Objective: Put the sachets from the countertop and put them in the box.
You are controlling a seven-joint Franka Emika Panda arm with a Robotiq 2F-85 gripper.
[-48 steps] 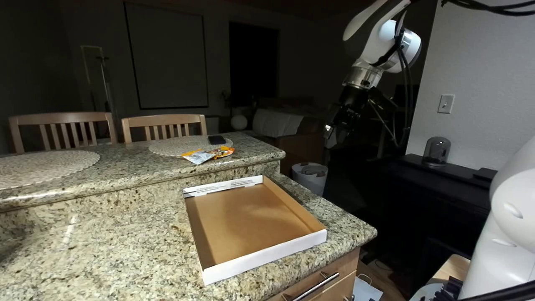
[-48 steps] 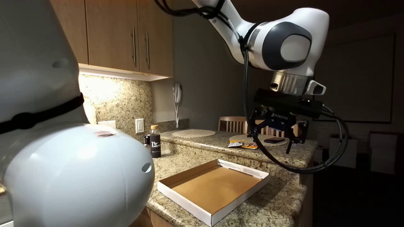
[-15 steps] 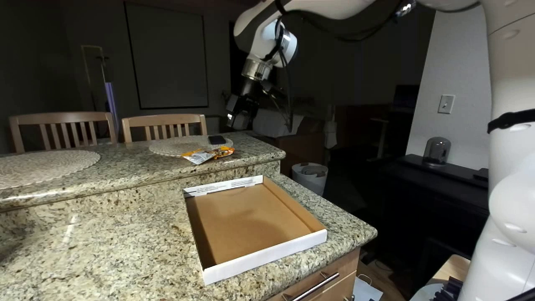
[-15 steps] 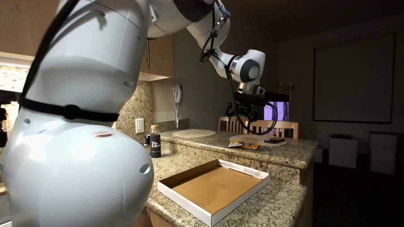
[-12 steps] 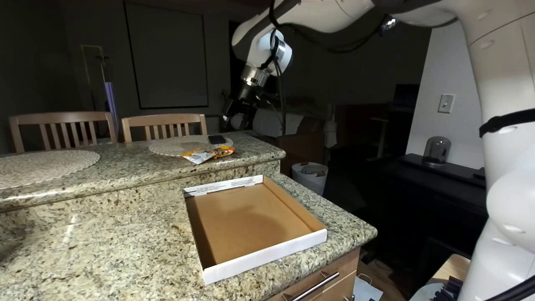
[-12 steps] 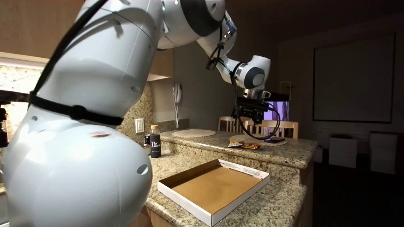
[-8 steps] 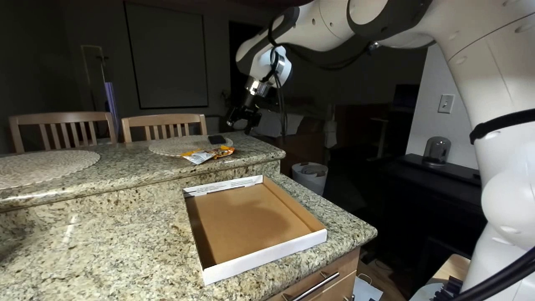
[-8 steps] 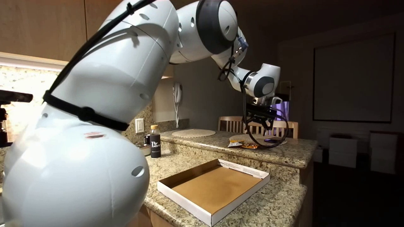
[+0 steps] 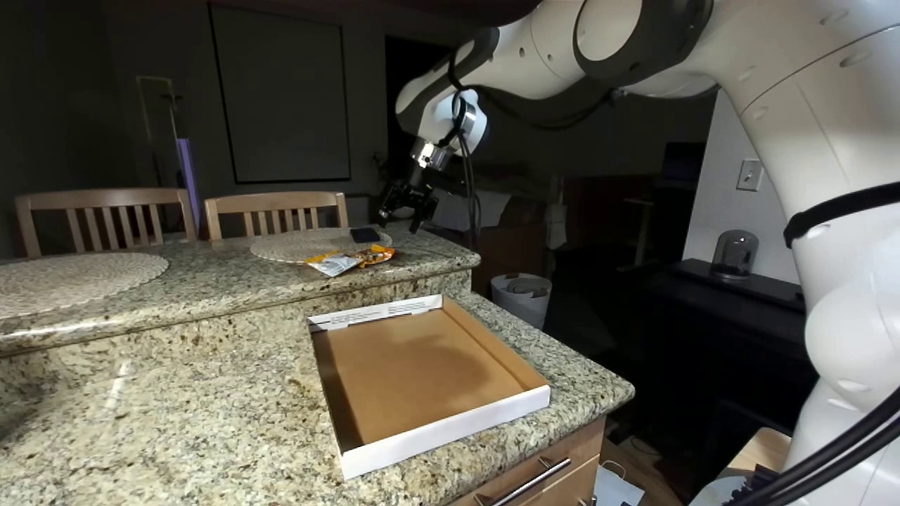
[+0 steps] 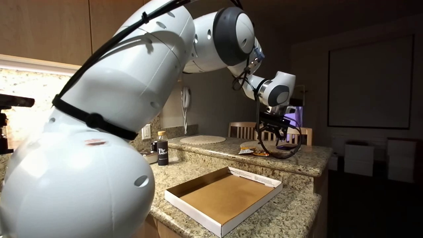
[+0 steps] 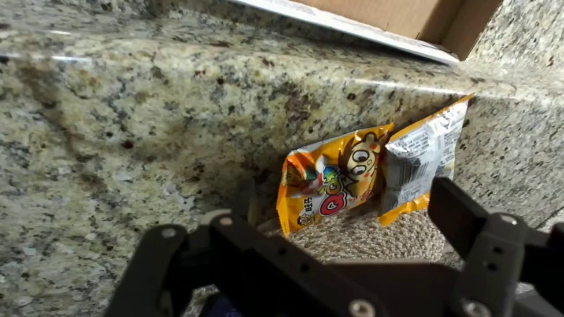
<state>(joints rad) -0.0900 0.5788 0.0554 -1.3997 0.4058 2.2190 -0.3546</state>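
Note:
Two sachets lie side by side on the raised granite countertop [image 9: 211,274], partly over a woven mat's edge. One is orange with a cartoon face [image 11: 335,176]. The other shows a silver back with a barcode and orange ends [image 11: 418,163]. Both show in an exterior view [image 9: 344,261] and, close to the cable loop, in an exterior view [image 10: 252,151]. My gripper [image 11: 346,198] is open and empty, its fingers spread, above the counter near the sachets and not touching them; it shows in an exterior view [image 9: 399,220]. The box [image 9: 450,429] stands on the lower counter with nothing in it.
A dark phone [image 9: 365,235] lies on the woven mat [image 9: 295,246] behind the sachets. Another woven mat [image 9: 77,281] lies farther along. A dark bottle [image 10: 162,150] stands on the lower counter. Wooden chairs [image 10: 243,130] are behind the raised counter. A black cable loop hangs below the gripper.
The arm has swung in over the raised counter and lowered, bringing my gripper closer to the sachets. In the last half second it has sunk slightly more. Sachets and box have not moved.

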